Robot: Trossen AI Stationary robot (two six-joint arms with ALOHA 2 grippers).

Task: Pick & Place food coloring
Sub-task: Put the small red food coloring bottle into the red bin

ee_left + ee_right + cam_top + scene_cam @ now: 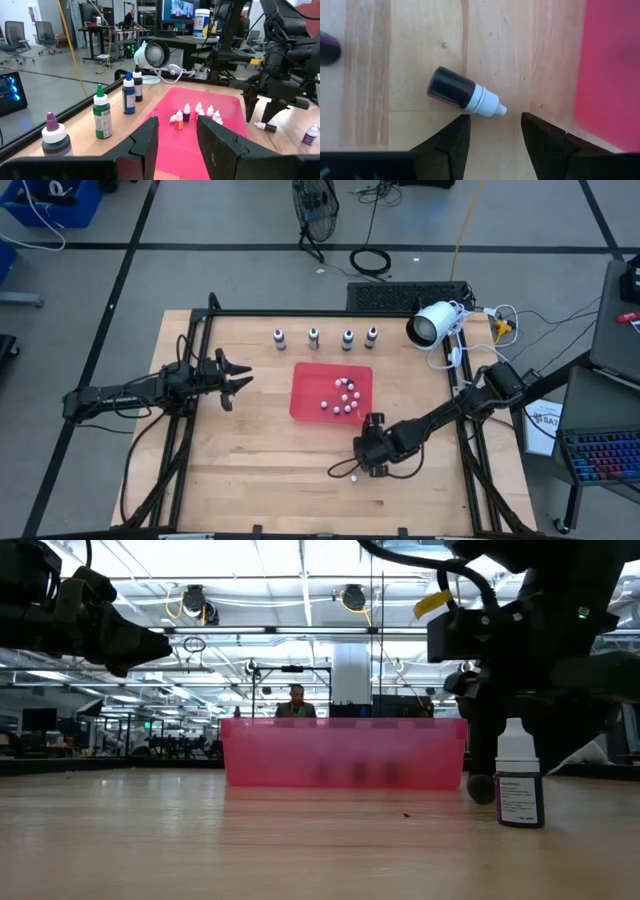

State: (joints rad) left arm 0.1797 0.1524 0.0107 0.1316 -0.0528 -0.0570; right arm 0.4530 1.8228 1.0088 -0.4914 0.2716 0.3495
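Four food coloring bottles stand upright in a row by the table's far edge (313,335). In the left wrist view their tops are purple (52,136), green (101,114), blue (129,94) and dark (137,84). My left gripper (240,380) (177,145) is open, level, left of the red tray and touches nothing. My right gripper (372,463) (492,127) is open and points down near the tray's near side. It hovers over a tiny dropper bottle (462,95) with a dark body and white cap, lying on its side on the wood. The fingers stand clear of it.
The red tray (305,395) (345,752) holds several tiny white-capped dropper bottles (195,112). Another tiny bottle stands upright on the wood near the right gripper (518,780) (353,477). A white lamp (432,325) and cables sit at the far right corner.
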